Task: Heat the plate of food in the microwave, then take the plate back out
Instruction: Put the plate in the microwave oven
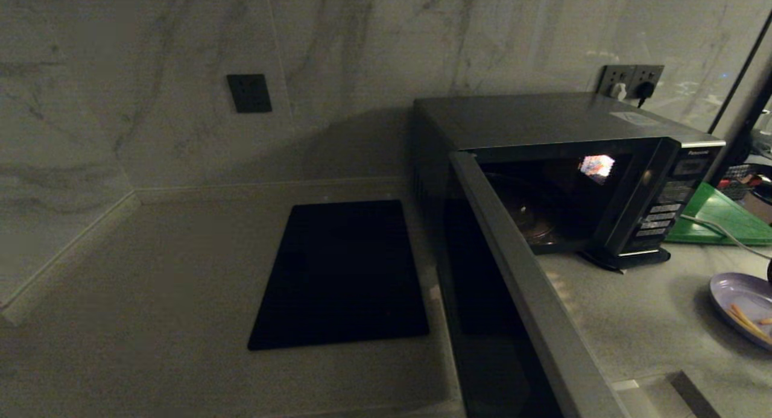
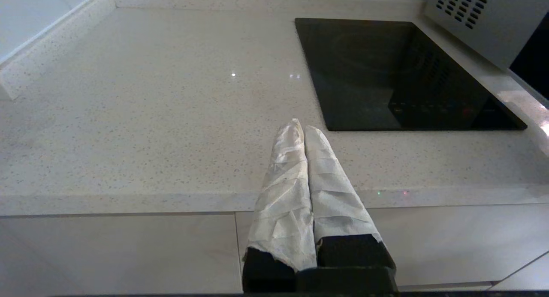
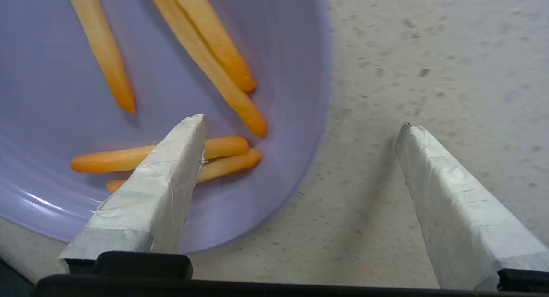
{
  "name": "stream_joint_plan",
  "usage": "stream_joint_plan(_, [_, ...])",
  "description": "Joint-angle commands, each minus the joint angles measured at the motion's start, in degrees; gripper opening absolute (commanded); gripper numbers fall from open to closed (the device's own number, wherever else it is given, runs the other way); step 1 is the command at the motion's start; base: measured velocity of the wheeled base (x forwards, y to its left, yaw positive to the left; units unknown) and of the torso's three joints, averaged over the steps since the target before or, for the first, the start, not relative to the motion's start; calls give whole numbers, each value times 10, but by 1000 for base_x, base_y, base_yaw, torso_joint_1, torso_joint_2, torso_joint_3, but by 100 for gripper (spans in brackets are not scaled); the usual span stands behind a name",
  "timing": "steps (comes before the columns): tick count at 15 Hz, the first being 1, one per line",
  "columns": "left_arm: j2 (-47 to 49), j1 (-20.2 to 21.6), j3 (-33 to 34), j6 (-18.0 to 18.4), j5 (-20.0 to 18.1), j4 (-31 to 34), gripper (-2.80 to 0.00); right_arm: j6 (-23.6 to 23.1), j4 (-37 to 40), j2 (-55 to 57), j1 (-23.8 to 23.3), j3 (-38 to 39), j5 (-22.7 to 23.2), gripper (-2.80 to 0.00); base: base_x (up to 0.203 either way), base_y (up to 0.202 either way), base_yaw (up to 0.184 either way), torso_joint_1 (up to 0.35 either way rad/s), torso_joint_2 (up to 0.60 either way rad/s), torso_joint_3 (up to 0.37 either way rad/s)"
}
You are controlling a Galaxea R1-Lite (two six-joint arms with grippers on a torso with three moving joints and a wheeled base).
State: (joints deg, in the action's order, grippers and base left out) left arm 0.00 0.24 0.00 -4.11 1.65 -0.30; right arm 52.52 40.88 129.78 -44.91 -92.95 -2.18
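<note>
The microwave (image 1: 561, 140) stands on the counter with its door (image 1: 525, 285) swung wide open towards me, its dark cavity empty. The lavender plate of food (image 1: 739, 300) rests on the counter at the far right, cut by the head view's edge. In the right wrist view the plate (image 3: 171, 95) carries several orange sticks (image 3: 206, 61). My right gripper (image 3: 300, 125) is open and straddles the plate's rim, one finger (image 3: 163, 181) over the plate, the other (image 3: 446, 194) over bare counter. My left gripper (image 2: 299, 127) is shut and empty, at the counter's front edge.
A flat black cooktop (image 1: 344, 273) lies left of the microwave, also seen as the black cooktop (image 2: 399, 74) in the left wrist view. A green board (image 1: 721, 216) lies right of the microwave, with a white cable (image 1: 724, 234) across it. Wall sockets (image 1: 630, 80) sit behind the oven.
</note>
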Motion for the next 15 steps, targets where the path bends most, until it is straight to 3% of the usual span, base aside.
stream_joint_plan(1, [1,0,0,0,0,0,-280,3,3,8,2,-3,0,0,0,0,0,0,0,0])
stream_joint_plan(2, [1,0,0,0,0,0,-280,3,3,9,2,-7,0,0,0,0,0,0,0,0])
stream_joint_plan(3, [1,0,0,0,0,0,-280,3,3,11,2,-8,0,-280,0,0,0,0,0,0])
stream_joint_plan(15, [1,0,0,0,0,0,-280,0,3,12,1,-20,0,-280,0,0,0,0,0,0])
